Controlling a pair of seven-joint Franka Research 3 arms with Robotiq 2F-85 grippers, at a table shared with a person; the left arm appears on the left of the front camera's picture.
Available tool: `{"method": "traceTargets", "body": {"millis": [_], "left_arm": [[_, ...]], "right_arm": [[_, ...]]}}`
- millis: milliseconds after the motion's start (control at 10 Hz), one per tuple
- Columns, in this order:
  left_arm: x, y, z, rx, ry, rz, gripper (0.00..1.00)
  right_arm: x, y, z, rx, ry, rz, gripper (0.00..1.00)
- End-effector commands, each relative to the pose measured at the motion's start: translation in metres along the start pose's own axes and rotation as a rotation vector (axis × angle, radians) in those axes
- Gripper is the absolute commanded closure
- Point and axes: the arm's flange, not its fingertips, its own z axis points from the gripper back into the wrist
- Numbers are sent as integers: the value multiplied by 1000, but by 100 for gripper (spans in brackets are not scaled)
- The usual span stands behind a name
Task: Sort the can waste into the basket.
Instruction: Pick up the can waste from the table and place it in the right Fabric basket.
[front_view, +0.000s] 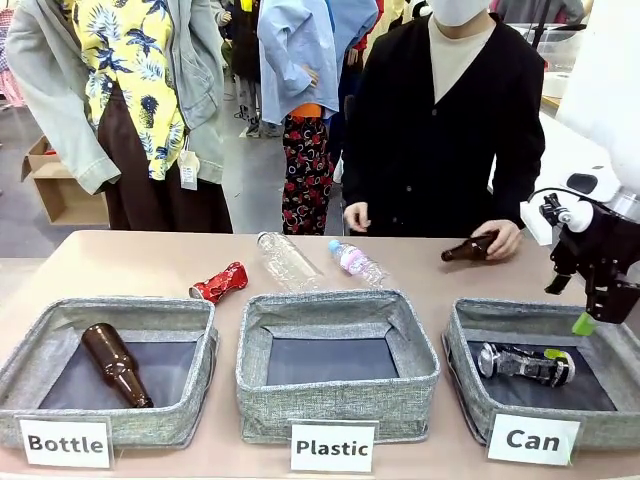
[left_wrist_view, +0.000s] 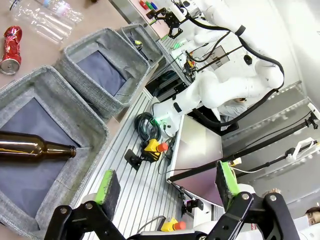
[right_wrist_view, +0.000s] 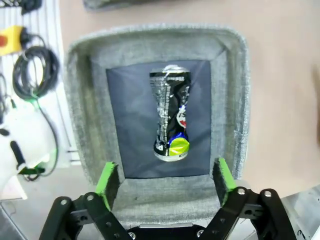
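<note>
Three baskets across the bottom: left basket, middle basket, right basket. Two crushed cans: red can, dark can. Two brown bottles: lower-left bottle, upper-right bottle. Two plastic bottles, upper middle: bare bottle, labelled bottle.

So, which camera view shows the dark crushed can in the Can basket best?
The right wrist view: it looks straight down on the dark crushed can, seen whole on the lining of the Can basket. The front view shows it lying on its side, smaller. The left wrist view gives a tiny, far glimpse.
</note>
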Motion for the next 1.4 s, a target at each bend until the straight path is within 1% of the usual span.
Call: {"method": "traceTargets", "body": {"millis": [0, 100, 200, 300, 400, 500, 600, 700, 800, 900, 1000, 1100, 1300], "left_arm": [[-2, -1, -2, -6, 2, -16, 0], [-2, -1, -2, -6, 2, -16, 0], [-2, -1, -2, -6, 2, -16, 0], [-2, -1, -2, -6, 2, -16, 0], [-2, -1, -2, -6, 2, -16, 0], [-2, -1, -2, -6, 2, -16, 0], [-2, -1, -2, -6, 2, -16, 0], [-2, -1, -2, -6, 2, -16, 0], [-2, -1, -2, -6, 2, -16, 0], [-2, -1, -2, -6, 2, -16, 0], [-2, -1, -2, -6, 2, -16, 0], [-2, -1, -2, -6, 2, -16, 0], [-2, -1, -2, -6, 2, -16, 0]], "right_arm": [[-3, -10, 4, -2, -86, -6, 0], [-5, -12, 6, 10, -178, -56, 0], [-9, -18, 19, 69, -389, -214, 0], [-14, -31, 35, 52, -778, -683, 0], [-26, -38, 47, 185, -1030, -879, 0], [-49, -41, 56, 410, -1320, -952, 0], [-72, -43, 57, 437, -1574, -1009, 0], [-88, -44, 54, 420, -1702, -1111, 0], [-100, -42, 49, 428, -1775, -1161, 0], [-106, -39, 46, 401, -1799, -1205, 0], [-109, -39, 44, 404, -1805, -1226, 0], [-115, -38, 50, 456, -1031, -761, 0], [-115, -38, 50, 456, -1031, -761, 0]]}}
